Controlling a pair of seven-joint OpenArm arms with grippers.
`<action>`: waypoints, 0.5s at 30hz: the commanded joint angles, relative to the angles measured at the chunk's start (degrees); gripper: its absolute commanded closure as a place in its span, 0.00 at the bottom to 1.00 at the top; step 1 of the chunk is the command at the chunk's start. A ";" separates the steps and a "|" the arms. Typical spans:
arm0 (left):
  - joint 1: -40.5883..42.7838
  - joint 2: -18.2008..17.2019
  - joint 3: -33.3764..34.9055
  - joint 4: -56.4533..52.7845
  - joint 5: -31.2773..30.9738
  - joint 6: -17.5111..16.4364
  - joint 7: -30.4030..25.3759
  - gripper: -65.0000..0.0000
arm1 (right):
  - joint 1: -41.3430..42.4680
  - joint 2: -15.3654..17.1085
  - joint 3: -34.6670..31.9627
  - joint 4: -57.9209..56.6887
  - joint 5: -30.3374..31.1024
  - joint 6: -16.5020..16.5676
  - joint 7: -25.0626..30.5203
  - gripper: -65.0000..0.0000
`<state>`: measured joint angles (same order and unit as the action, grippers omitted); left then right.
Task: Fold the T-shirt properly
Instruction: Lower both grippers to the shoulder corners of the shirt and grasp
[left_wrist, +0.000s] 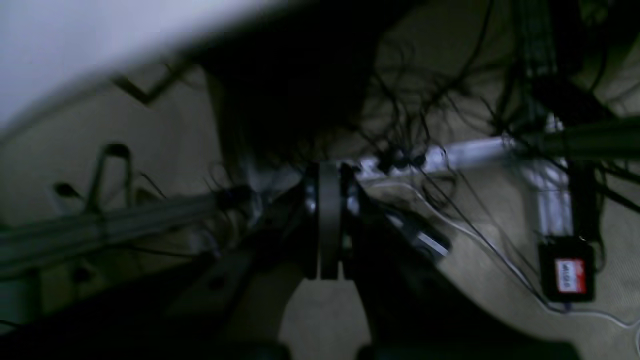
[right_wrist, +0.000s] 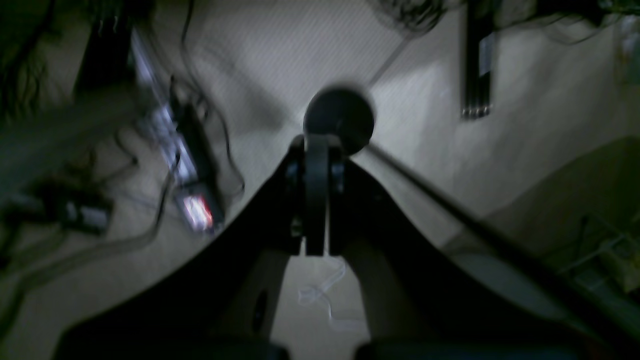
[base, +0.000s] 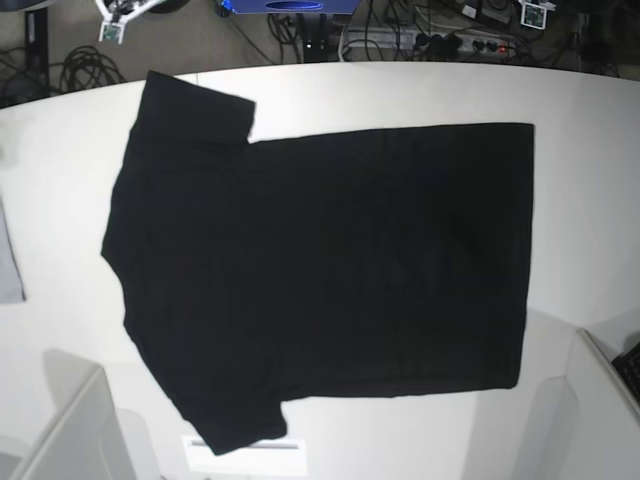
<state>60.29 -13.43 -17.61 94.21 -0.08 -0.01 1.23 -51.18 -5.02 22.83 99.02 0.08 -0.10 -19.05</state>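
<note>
Here, black T-shirt (base: 320, 270) flat, smooth white table (base: 590, 180)

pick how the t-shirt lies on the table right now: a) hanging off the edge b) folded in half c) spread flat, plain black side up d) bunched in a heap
c: in the base view the T-shirt is spread flat across the white table, both sleeves out, no print showing.

The left gripper (left_wrist: 329, 227) has its jaws pressed together with nothing between them. The right gripper (right_wrist: 316, 200) is likewise closed and empty, its dark jaw housings spreading out below the tips. Both wrist views are blurred. Both grippers show at the far edge of the base view.
</note>
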 joint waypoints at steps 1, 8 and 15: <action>1.38 -0.24 -0.81 2.18 0.12 0.32 -1.10 1.00 | -0.73 -0.57 1.57 3.17 0.06 -0.21 0.28 1.00; 2.26 -0.06 -1.16 10.97 -0.14 0.32 -1.02 1.00 | 1.20 -1.62 2.62 15.75 1.99 -0.21 -3.06 1.00; 2.17 -0.42 -4.33 16.86 -13.59 0.32 -0.93 1.00 | 5.95 0.22 2.71 16.19 17.37 2.34 -7.55 0.90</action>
<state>61.45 -13.43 -21.54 110.32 -13.93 -0.19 1.15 -44.77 -5.23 25.26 114.17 17.89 2.22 -28.10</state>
